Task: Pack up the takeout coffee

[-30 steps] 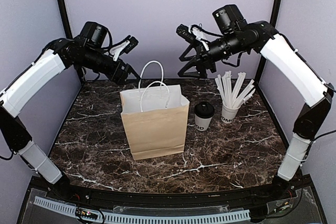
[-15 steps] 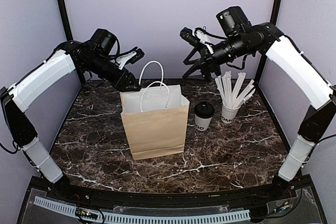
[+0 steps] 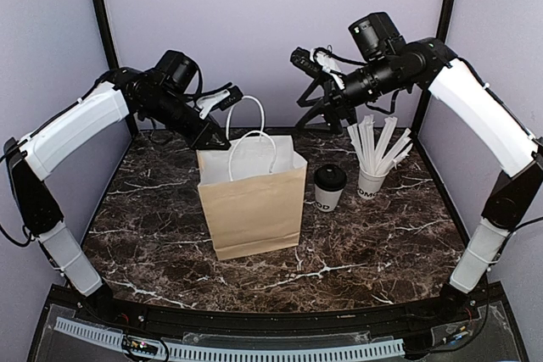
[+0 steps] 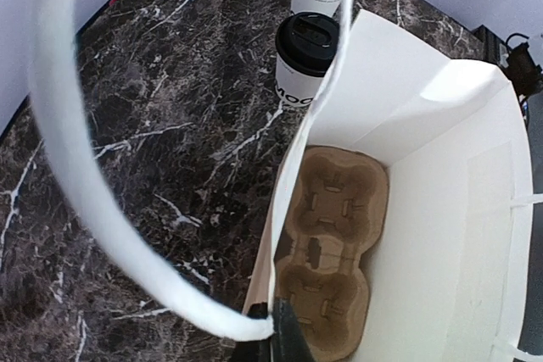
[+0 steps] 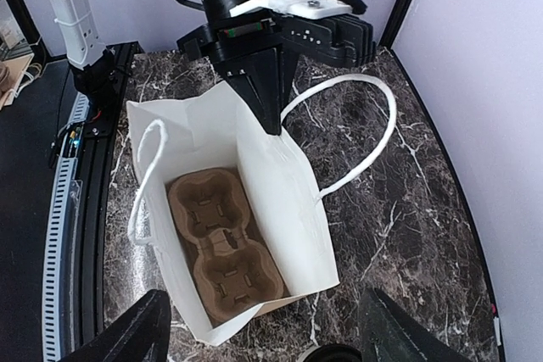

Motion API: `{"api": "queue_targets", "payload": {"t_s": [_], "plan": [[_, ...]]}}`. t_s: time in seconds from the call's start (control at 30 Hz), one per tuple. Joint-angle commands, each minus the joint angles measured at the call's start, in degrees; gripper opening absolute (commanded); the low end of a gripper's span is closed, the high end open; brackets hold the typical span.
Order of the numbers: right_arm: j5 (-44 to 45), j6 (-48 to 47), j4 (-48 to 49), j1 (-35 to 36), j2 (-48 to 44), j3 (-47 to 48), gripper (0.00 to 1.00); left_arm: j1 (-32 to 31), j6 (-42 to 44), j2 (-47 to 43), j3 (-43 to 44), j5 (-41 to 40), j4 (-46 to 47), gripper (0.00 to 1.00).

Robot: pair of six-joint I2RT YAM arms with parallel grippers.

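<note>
Paper bag point(image 3: 252, 201) in left pincer point(image 3: 219, 142)

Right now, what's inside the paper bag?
A brown pulp cup carrier lies flat on the floor of the bag, its wells empty. The takeout coffee stands outside on the table. The floor beneath the carrier is covered.

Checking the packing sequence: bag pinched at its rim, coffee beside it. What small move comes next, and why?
Probably lower the right gripper toward the coffee cup and straddle it with its open jaws. The left gripper is shut on the rim of the paper bag, the cup carrier inside is bare, and the cup stands on the table.
</note>
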Motion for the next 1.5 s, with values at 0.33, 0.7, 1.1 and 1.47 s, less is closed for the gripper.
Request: {"api": "queue_targets", "payload": {"t_s": [0.33,0.7,1.1,1.47], "plan": [[5.4,4.2,9.7,-8.3,-2.8,-7.6,0.77,-14.3,11.6,-12.2,-4.5,-35.4,7.9,0.0],[7.6,4.2,12.8,-9.2,-4.8,-14.1,0.77,-24.8,24.4,-16.6,-21.8,-57.2,26.3,0.0],[8.6,-5.2,8.8,-9.2,-7.9,-21.5,0.76,-35.1,32.2,-20.1,-31.1,-70.7,39.9,0.0],[12.9,-6.6,7.9,-9.1,-7.5,-25.5,0.75,-33.6,21.3,-25.2,-27.1,-57.6,31.8,0.0]]}}
